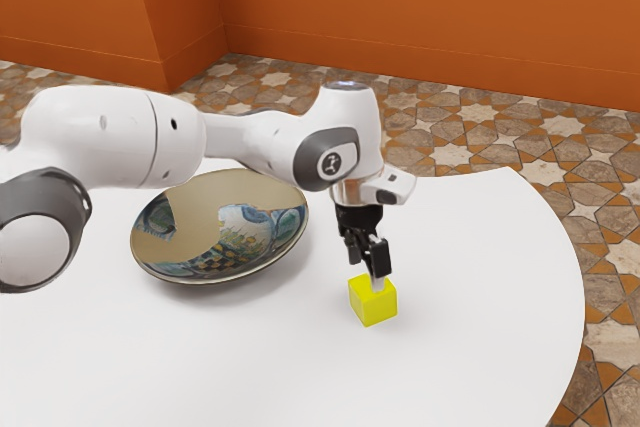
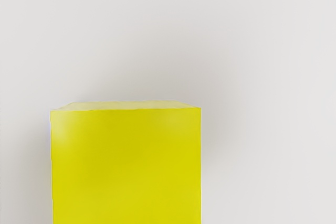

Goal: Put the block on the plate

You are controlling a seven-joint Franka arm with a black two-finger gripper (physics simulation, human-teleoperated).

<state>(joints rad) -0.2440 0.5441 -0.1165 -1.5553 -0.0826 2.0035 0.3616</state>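
1. Exterior view: A bright yellow, solid-looking cube-shaped block [image 1: 372, 305] sits upright on a round-edged white table [image 1: 480, 257], off the plate and apart from it.
2. Exterior view: A wide, shallow, bowl-like plate [image 1: 235, 237], glazed in tan with a blue, green and yellow pattern, lies toward the exterior view's left of the block, on the same table. A soft shadow falls under its rim.
3. Exterior view: A white and grey jointed robot arm [image 1: 105, 137] reaches in from the exterior view's left toward the block, its black two-finger gripper [image 1: 376, 282] pointing down at the block's top. Whether the gripper is clenched on the block, or around it at all, cannot be told.
4. Exterior view: Beyond the block and the table edge, a patterned floor [image 1: 530, 142] of brown, orange and pale star-shaped tiles runs to a burnt-orange wall [image 1: 420, 7].
5. Wrist view: The block looms close to the camera, its broad yellow face squared off by straight edges, with a thin, paler strip along one of them. The white table surrounds the visible part of the block, with faint grey shading near its edges.
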